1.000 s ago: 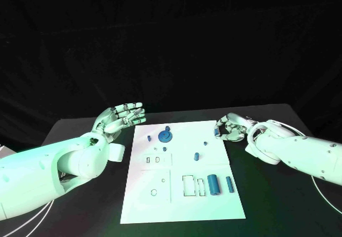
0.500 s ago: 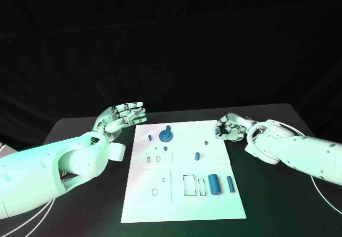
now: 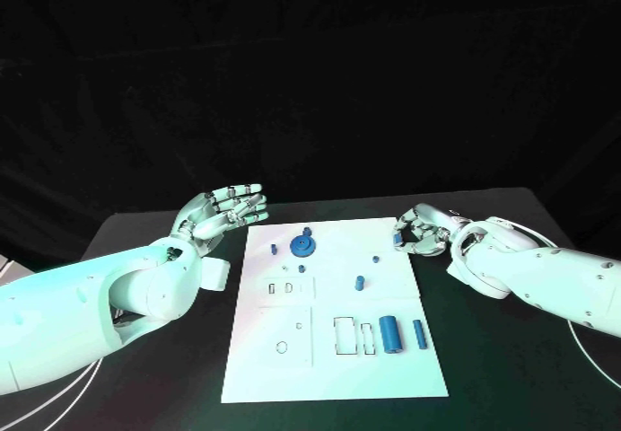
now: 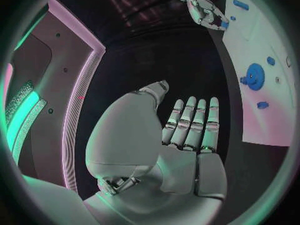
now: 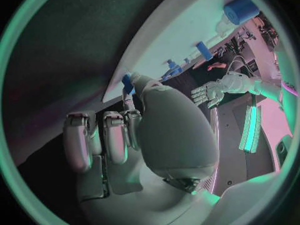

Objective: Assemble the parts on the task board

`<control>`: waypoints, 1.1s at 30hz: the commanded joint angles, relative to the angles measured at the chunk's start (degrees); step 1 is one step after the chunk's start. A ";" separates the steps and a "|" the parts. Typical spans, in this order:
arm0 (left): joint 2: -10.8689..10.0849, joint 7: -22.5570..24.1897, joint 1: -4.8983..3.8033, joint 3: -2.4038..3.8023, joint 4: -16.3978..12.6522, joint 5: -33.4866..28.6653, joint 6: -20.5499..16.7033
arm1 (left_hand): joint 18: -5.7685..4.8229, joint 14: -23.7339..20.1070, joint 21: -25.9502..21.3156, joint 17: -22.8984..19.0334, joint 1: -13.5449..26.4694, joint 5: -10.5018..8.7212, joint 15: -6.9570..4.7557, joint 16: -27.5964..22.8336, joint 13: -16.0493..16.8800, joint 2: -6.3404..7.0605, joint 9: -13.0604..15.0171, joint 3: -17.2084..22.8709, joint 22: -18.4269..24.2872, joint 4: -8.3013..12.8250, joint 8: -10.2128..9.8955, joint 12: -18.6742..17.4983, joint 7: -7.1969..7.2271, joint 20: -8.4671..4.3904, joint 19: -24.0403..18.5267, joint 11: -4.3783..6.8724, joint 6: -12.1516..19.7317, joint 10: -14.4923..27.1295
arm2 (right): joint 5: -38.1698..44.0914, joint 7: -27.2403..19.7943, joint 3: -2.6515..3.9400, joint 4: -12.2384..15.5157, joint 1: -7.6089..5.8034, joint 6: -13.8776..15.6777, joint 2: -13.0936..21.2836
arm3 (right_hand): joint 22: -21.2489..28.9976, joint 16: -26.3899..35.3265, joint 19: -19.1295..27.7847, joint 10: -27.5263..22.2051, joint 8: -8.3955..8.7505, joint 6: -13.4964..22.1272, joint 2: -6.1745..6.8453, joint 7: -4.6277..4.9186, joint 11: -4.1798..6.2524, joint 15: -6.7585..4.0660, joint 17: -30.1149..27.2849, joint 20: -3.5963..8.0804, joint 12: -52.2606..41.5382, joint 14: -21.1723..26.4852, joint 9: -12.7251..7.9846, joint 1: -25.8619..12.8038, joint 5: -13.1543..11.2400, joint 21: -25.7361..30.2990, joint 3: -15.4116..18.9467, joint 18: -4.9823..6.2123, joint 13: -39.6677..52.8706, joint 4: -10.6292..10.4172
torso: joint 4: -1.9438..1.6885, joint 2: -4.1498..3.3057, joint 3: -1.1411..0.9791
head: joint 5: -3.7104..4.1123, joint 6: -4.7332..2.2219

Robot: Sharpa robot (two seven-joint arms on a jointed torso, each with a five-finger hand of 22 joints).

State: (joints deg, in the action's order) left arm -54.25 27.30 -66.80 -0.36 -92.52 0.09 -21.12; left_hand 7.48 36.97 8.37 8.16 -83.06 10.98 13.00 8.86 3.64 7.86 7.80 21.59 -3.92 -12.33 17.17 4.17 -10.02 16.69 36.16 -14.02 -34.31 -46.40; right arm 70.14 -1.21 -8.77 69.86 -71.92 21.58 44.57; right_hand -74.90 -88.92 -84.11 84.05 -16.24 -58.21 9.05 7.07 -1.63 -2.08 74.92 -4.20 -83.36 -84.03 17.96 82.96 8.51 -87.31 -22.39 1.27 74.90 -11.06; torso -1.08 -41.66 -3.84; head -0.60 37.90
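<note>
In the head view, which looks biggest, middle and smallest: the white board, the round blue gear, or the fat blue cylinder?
1. task board
2. and 3. blue gear and fat blue cylinder: they look about alike, and the cylinder lies nearer the camera, so no sure ranking.

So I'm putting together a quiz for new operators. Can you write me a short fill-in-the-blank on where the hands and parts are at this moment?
1. The left hand is held ____, its fingers apart and holding nothing.
2. The right hand pinches a small ____ part at the task board's far right corner.
3. The blue gear lies on the half of the board ____ from the robot.
4. The big blue cylinder lies just left of a ____ blue pin.

Missing words: open; blue; farther; thinner
</note>
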 commanded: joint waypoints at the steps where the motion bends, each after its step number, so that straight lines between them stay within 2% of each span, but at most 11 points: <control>1: 0.09 0.49 -0.03 0.05 -0.01 0.17 0.74 | -0.23 -0.38 0.10 -0.07 0.37 -0.24 -0.12 -0.10 0.01 0.07 -0.06 -0.02 -0.02 0.46 -0.05 -0.19 -5.90 -0.01 0.11 -0.17 0.24 0.04 | 1.13 1.00 0.01 1.02 0.01 3.43 0.25 | -13.20 -0.27 -4.48 0.25 -2.74 -1.30 -0.60 -1.63 0.44 -0.58 12.72 0.49 -0.21 -5.42 2.20 -0.25 0.20 -0.20 -0.36 -0.58 8.96 0.02 | -0.06 0.02 0.00 | -0.12 0.11; 4: 0.10 0.48 -0.03 0.05 0.05 0.17 0.75 | -0.23 -0.38 0.10 -0.07 0.37 -0.24 -0.12 -0.10 0.01 0.07 -0.06 -0.02 -0.02 0.46 -0.05 -0.19 -5.90 -0.01 0.11 -0.17 0.24 0.04 | 1.15 1.98 0.03 2.48 -0.15 4.68 0.69 | -13.23 -0.27 -4.51 0.24 -2.98 -0.95 -0.28 -1.60 0.47 -0.60 12.72 0.58 -0.16 -5.42 2.31 -0.67 0.19 -0.23 -0.25 -0.59 8.92 -0.10 | -0.07 0.06 0.04 | -0.10 0.20; 9: 0.11 0.40 -0.03 0.05 0.15 0.18 0.66 | -0.24 -0.24 0.11 -0.06 0.38 -0.24 -0.12 -0.11 0.01 0.06 -0.05 0.01 -0.02 0.49 -0.01 -0.20 -5.93 0.00 0.20 -0.17 0.18 -0.03 | 1.68 5.14 0.14 6.68 -1.16 6.91 1.51 | -13.17 -0.25 -4.46 0.04 -3.16 -0.55 0.05 -1.51 0.44 -0.54 12.68 0.61 0.09 -5.41 2.40 -0.96 0.20 -0.13 -0.21 -0.57 8.72 -0.18 | 0.15 0.09 0.06 | -0.37 0.37; 13: 0.16 0.18 -0.03 0.05 0.24 0.25 0.64 | -0.13 4.07 0.41 0.81 0.49 -0.24 -0.43 1.13 0.07 0.03 0.16 0.17 -0.16 0.64 0.56 -0.02 -6.08 -0.03 1.28 -0.01 -0.82 -0.43 | 3.03 8.44 0.20 11.32 -2.28 8.45 1.77 | -13.34 -0.28 -4.59 0.04 -3.22 -0.51 0.15 -1.50 0.43 -0.52 12.76 0.60 0.08 -5.43 2.42 -0.97 0.20 -0.36 -0.21 -0.63 8.73 -0.15 | 0.21 0.09 0.11 | -0.57 0.65; 17: 0.38 -0.15 -0.03 0.05 0.43 0.47 0.72 | 0.56 6.15 1.15 1.15 0.98 -0.28 -0.99 2.04 0.11 0.09 0.57 0.52 -0.40 0.86 1.82 0.59 -6.06 -0.07 2.71 0.37 -3.03 -1.86 | 4.89 11.39 0.22 15.66 -2.97 9.26 0.94 | -13.42 -0.26 -4.65 0.02 -3.28 -0.44 0.22 -1.46 0.41 -0.51 12.70 0.60 0.10 -5.42 2.45 -1.07 0.20 -0.46 -0.20 -0.66 8.72 -0.19 | 0.15 0.12 0.13 | -0.75 0.72; 19: 0.54 -0.26 -0.03 0.05 0.56 0.56 0.82 | 0.72 6.51 1.33 1.22 1.09 -0.27 -1.10 2.21 0.12 0.10 0.58 0.62 -0.45 0.91 1.93 0.71 -6.01 -0.07 3.05 0.45 -3.22 -2.16 | 6.44 12.77 0.23 17.81 -3.15 9.51 -0.10 | -13.40 -0.24 -4.63 0.00 -3.33 -0.40 0.29 -1.47 0.41 -0.50 12.63 0.60 0.13 -5.41 2.47 -1.04 0.21 -0.43 -0.22 -0.65 8.70 -0.14 | 0.13 0.24 0.24 | -1.19 0.87; 22: 0.74 -0.33 -0.04 0.05 0.85 0.63 0.98 | 0.79 6.70 1.41 1.26 1.14 -0.28 -1.17 2.29 0.13 0.09 0.61 0.70 -0.46 0.94 2.04 0.82 -5.97 -0.07 3.21 0.52 -3.39 -2.41 | 10.21 14.50 0.22 20.69 -3.05 9.36 -1.90 | -13.40 -0.23 -4.63 -0.07 -3.41 -0.31 0.46 -1.46 0.40 -0.49 12.61 0.59 0.20 -5.40 2.50 -1.00 0.22 -0.43 -0.25 -0.65 8.64 -0.04 | -0.19 0.22 0.31 | -1.51 1.25; 25: 0.76 -0.35 -0.04 0.05 1.15 0.62 0.99 | 0.82 6.79 1.44 1.28 1.17 -0.29 -1.20 2.33 0.14 0.10 0.62 0.74 -0.46 0.96 2.10 0.89 -5.96 -0.06 3.27 0.56 -3.50 -2.55 | 12.33 15.86 0.17 21.97 -2.73 9.04 -3.80 | -13.49 -0.24 -4.70 -0.01 -3.43 -0.30 0.47 -1.46 0.40 -0.48 12.64 0.59 0.14 -5.41 2.51 -1.01 0.23 -0.55 -0.25 -0.69 8.70 -0.04 | -0.22 0.25 0.34 | -1.71 1.45; 29: 0.50 -0.44 -0.05 0.04 1.40 0.58 0.93 | 0.84 6.86 1.45 1.29 1.19 -0.29 -1.23 2.36 0.15 0.09 0.63 0.78 -0.46 0.97 2.15 0.95 -5.94 -0.06 3.30 0.58 -3.60 -2.69 | 14.60 17.89 0.06 22.53 -1.82 8.48 -6.64 | -13.47 -0.20 -4.69 -0.07 -3.50 -0.29 0.48 -1.45 0.39 -0.48 12.55 0.59 0.21 -5.39 2.54 -1.01 0.24 -0.53 -0.31 -0.68 8.64 -0.02 | -0.03 0.33 0.47 | -2.27 1.89; 32: 0.36 -0.47 -0.05 0.04 1.48 0.52 0.87 | 0.84 6.86 1.45 1.29 1.19 -0.29 -1.23 2.36 0.15 0.09 0.63 0.78 -0.46 0.97 2.15 0.95 -5.94 -0.06 3.30 0.58 -3.60 -2.69 | 15.40 19.28 -0.04 22.22 -1.05 8.09 -8.39 | -13.46 -0.18 -4.67 -0.04 -3.55 -0.29 0.49 -1.44 0.38 -0.48 12.48 0.59 0.18 -5.37 2.56 -1.09 0.24 -0.50 -0.31 -0.67 8.67 -0.07 | 0.04 0.20 0.34 | -2.56 2.11; 33: 0.35 -0.47 -0.05 0.04 1.49 0.50 0.86 | 0.84 6.86 1.45 1.29 1.19 -0.29 -1.23 2.36 0.15 0.09 0.63 0.78 -0.46 0.97 2.15 0.95 -5.94 -0.06 3.30 0.58 -3.60 -2.69 | 15.72 19.80 -0.09 22.00 -0.71 7.91 -9.00 | -13.51 -0.17 -4.71 -0.05 -3.59 -0.30 0.48 -1.44 0.38 -0.47 12.45 0.58 0.19 -5.37 2.57 -1.15 0.24 -0.57 -0.32 -0.69 8.67 -0.10 | 0.00 0.18 0.40 | -2.57 2.13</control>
State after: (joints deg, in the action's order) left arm -53.96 26.69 -66.81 -0.36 -90.94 0.30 -21.09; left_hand 7.48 43.43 9.44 9.41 -82.31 10.98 11.87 11.03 3.71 8.01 8.36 22.30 -4.29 -11.62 19.12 4.82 -10.39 16.70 39.03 -13.41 -37.44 -48.66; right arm 81.96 14.97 -8.81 92.15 -72.98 30.02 35.96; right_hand -74.93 -88.92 -83.90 84.04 -17.54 -57.81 9.29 6.65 -1.64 -2.28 74.90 -4.00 -83.35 -83.82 17.96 82.23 8.58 -87.53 -22.37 1.27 74.90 -11.06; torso -1.12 -41.37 -3.44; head -2.94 39.87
